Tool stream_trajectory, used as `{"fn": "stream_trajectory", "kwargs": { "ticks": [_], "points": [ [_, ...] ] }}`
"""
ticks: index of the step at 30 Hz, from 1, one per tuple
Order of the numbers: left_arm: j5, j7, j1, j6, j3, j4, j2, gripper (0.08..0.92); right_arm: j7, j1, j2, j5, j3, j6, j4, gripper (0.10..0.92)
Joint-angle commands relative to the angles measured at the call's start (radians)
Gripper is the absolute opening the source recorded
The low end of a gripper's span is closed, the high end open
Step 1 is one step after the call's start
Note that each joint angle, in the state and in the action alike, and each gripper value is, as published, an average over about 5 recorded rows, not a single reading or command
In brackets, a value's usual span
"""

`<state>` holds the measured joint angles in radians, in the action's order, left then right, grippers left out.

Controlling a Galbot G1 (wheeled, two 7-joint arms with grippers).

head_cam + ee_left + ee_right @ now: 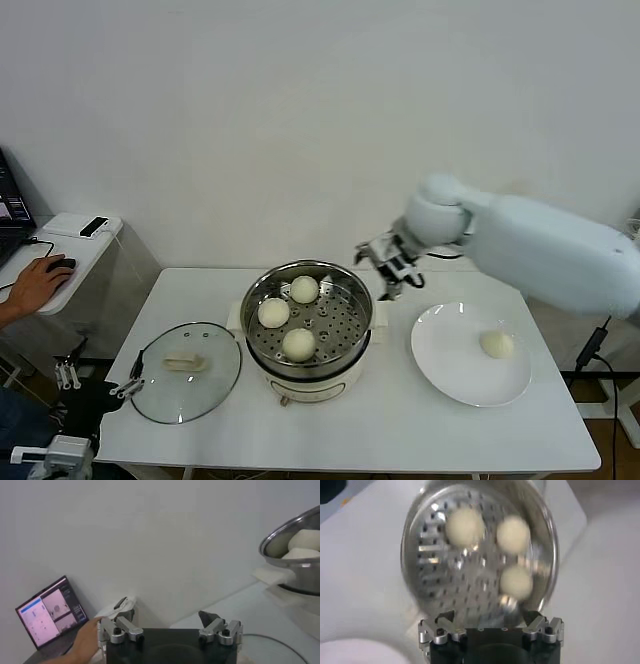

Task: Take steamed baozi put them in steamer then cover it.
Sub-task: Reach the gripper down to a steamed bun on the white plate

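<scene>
Three small round cream-white baozi sat on the perforated tray of the shiny round stainless-steel steamer at the middle of the white table, while a fourth bun lay alone on the flat white plate to the pot's right. The right gripper hung above the table just off the steamer's far right rim, its jaws spread wide and holding nothing; the right wrist view looked straight down past those empty fingers onto the three buns in the tray.

By the look of it, the coming reach turned on one thing: the last bun lay to the right of and nearer the robot than the open jaws, well apart from them, on the side the right arm serves. Being round, it offered no long axis to line up with.

The round clear glass lid with its cream-white handle rested flat on the table left of the steamer, with the left gripper raised over the table's near left edge, close beside it, jaws likewise open and empty. No brand or writing on pot, lid or plate could be read; a laptop screen glowed off to the left, its text too small to make out.
</scene>
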<state>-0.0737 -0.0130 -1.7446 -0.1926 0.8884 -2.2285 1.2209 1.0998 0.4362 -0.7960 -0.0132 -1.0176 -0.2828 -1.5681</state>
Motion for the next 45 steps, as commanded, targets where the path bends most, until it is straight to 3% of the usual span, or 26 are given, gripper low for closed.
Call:
{"fn": "stream_trajectory", "kwargs": {
  "ticks": [1, 7, 20, 33, 45],
  "points": [
    [-0.001, -0.001, 0.008, -0.001, -0.014, 0.003, -0.015, 0.823, 0.031, -0.132, 0.324, -0.065, 0.101, -0.074, 0.015, 0.823],
    [-0.007, 0.000, 0.006, -0.001, -0.035, -0.001, -0.012, 0.823, 0.094, -0.348, 0.379, -0.132, 0.261, 0.060, 0.077, 0.823],
    [-0.015, 0.002, -0.019, -0.002, -0.036, -0.026, -0.002, 0.823, 0.052, -0.688, 0.307, -0.297, 0.556, 0.111, 0.268, 0.823],
    [-0.020, 0.002, -0.027, -0.011, -0.025, -0.036, 0.008, 0.823, 0.009, -0.733, 0.135, -0.396, 0.623, 0.135, 0.468, 0.823],
    [-0.019, 0.002, -0.026, -0.010, -0.019, -0.027, 0.013, 0.823, -0.016, -0.714, 0.055, -0.422, 0.616, 0.117, 0.545, 0.823]
  ]
}}
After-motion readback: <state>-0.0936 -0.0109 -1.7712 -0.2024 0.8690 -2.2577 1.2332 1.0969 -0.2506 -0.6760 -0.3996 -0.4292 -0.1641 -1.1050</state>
